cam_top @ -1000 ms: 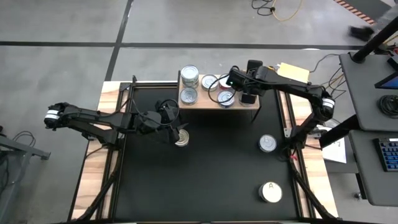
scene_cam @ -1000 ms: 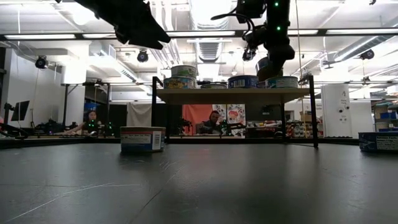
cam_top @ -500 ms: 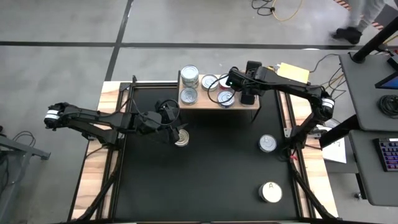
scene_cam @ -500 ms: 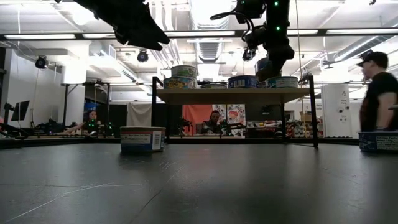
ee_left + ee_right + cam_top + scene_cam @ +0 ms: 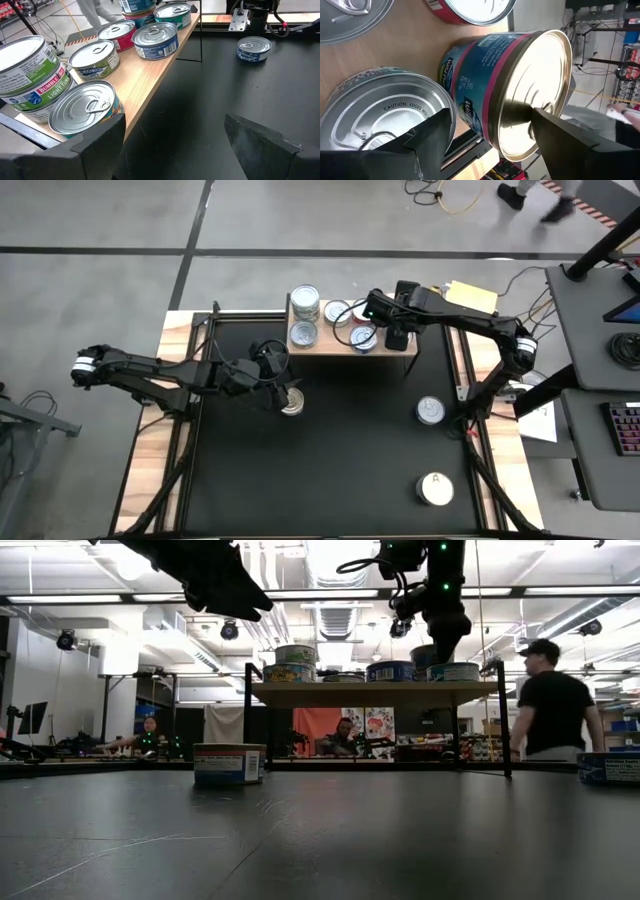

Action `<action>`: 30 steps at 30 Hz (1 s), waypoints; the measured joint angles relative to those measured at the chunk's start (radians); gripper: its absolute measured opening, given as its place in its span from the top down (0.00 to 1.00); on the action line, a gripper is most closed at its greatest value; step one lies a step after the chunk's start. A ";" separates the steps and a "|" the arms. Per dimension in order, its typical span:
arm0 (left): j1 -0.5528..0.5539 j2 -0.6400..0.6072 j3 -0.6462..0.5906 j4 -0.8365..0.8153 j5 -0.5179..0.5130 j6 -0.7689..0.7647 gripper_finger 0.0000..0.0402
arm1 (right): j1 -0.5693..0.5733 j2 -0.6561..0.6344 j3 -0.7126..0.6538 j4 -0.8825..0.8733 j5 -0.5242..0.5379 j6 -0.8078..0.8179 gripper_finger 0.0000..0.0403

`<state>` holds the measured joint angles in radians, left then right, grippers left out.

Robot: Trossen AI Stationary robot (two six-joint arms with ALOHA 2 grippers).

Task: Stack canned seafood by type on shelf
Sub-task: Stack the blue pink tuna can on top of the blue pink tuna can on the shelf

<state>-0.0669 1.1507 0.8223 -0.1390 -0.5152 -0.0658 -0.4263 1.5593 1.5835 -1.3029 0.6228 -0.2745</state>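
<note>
My right gripper (image 5: 371, 321): fingers spread around the blue-and-pink can (image 5: 505, 85), right end of the shelf (image 5: 399, 349) | my left gripper (image 5: 281, 388): wide apart over a can (image 5: 292, 404) mid-table

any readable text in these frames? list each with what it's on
"BUMBLE ... LIGHT TUNA": label of the green-and-white can at the shelf's end, left wrist view; part of the brand is hidden.
"CAUTION: EDGES W...": stamped in the lid of the silver can, right wrist view; the rest is cut off.
"A": white-topped can on the table.
Blue-and-pink can: white lettering, partly hidden, unreadable.
Other can labels: too small to read.
</note>
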 joint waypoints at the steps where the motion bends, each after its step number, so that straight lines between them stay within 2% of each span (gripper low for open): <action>1: 0.000 0.000 0.000 0.000 0.000 0.000 0.19 | 0.000 0.000 0.000 0.000 0.000 0.003 0.34; 12: 0.000 0.000 0.000 -0.006 0.001 -0.008 0.19 | 0.000 -0.003 0.000 -0.001 -0.003 0.014 0.39; 24: 0.000 0.000 0.000 -0.012 0.002 -0.026 0.19 | -0.002 -0.032 -0.001 -0.001 -0.006 0.065 0.35; 30: 0.000 0.000 0.000 -0.011 0.002 -0.037 0.19 | -0.001 -0.045 -0.001 -0.002 -0.007 0.090 0.37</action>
<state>-0.0670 1.1507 0.8223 -0.1505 -0.5137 -0.1030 -0.4276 1.5148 1.5829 -1.3048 0.6157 -0.1850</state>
